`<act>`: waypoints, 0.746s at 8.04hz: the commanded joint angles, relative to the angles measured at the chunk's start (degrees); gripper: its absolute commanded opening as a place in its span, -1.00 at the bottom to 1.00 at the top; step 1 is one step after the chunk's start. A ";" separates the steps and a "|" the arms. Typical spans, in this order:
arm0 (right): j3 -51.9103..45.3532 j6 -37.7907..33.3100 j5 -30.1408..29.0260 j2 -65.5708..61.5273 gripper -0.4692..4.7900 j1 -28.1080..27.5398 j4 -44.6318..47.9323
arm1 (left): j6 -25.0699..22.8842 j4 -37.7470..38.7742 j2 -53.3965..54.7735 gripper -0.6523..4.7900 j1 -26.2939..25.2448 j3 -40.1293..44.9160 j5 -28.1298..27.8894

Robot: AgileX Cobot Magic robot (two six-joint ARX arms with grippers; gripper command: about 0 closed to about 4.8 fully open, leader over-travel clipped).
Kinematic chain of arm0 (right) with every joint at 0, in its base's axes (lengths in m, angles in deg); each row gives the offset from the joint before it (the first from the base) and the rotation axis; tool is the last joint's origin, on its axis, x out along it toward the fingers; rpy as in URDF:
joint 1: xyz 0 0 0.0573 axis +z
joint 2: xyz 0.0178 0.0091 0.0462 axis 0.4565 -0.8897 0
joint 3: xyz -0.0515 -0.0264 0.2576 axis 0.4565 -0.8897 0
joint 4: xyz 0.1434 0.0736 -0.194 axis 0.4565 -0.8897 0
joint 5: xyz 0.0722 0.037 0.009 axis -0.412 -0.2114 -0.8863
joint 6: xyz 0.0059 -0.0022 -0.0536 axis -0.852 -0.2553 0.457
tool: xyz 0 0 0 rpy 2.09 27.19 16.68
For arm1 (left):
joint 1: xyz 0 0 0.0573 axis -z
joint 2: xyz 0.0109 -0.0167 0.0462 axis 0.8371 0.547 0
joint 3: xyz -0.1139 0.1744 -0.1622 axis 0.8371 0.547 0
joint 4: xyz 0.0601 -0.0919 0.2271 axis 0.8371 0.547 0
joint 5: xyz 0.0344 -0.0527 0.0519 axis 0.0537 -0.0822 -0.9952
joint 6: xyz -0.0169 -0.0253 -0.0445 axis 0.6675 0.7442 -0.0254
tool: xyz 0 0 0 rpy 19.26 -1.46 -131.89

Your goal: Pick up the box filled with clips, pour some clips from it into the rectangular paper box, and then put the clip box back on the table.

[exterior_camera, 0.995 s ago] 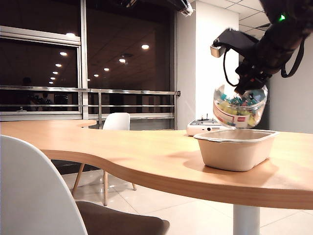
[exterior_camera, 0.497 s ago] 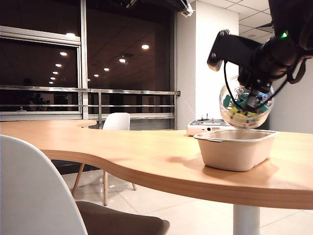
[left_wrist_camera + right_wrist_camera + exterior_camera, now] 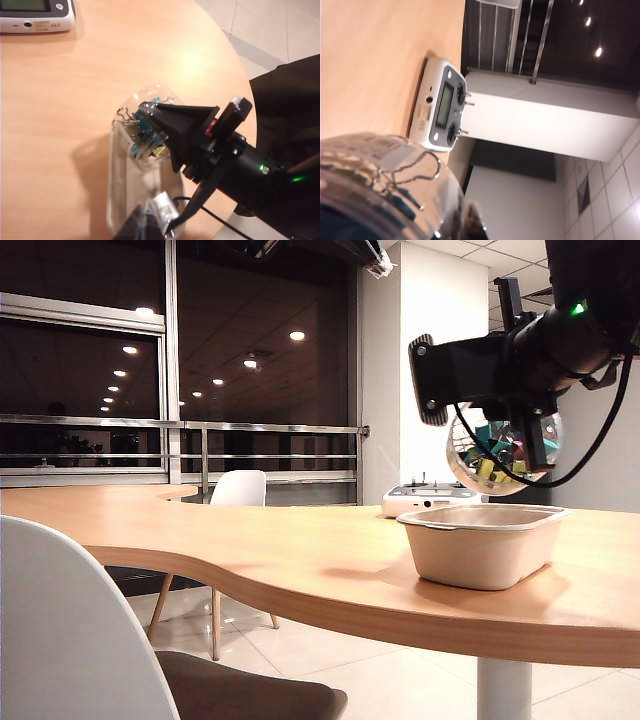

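The box filled with clips (image 3: 503, 452) is a clear round tub, tipped on its side in the air just above the rectangular paper box (image 3: 483, 545), a beige tray on the table (image 3: 300, 560). My right gripper (image 3: 528, 440) is shut on the tub. In the left wrist view the tub (image 3: 145, 136) hangs over the tray's far end (image 3: 115, 190), with coloured clips (image 3: 142, 132) crowded at its mouth. The tub's wall and label (image 3: 380, 165) fill the lower left of the right wrist view. My left gripper (image 3: 147, 227) is shut and holds nothing, over the tray's near end.
A white-grey device with small joysticks (image 3: 420, 498) lies on the table behind the tray. It also shows in both wrist views as the device (image 3: 35, 15) (image 3: 442, 110). The table's curved edge (image 3: 235, 75) runs close by the tray. Two white chairs (image 3: 238, 488) (image 3: 70, 630) stand on the left.
The right wrist has rolled and the tub has gone from nearly upright to lying on its side above the tray. The left gripper has not moved.
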 commanded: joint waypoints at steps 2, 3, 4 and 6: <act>0.37 -38.71 7.54 -0.52 -0.83 1.68 9.77 | -0.87 -0.46 -0.35 -0.78 0.07 -0.15 0.33; 0.35 -50.56 9.29 -0.52 -0.83 1.68 7.96 | -0.90 -0.42 -0.35 -0.78 0.04 -0.15 0.33; 0.35 -61.55 9.14 -0.52 -0.83 1.68 5.18 | -0.90 -0.42 -0.35 -0.78 0.04 -0.15 0.33; 0.35 -78.71 9.84 -0.48 -0.83 1.66 4.39 | -0.90 -0.44 -0.35 -0.78 0.04 -0.15 0.31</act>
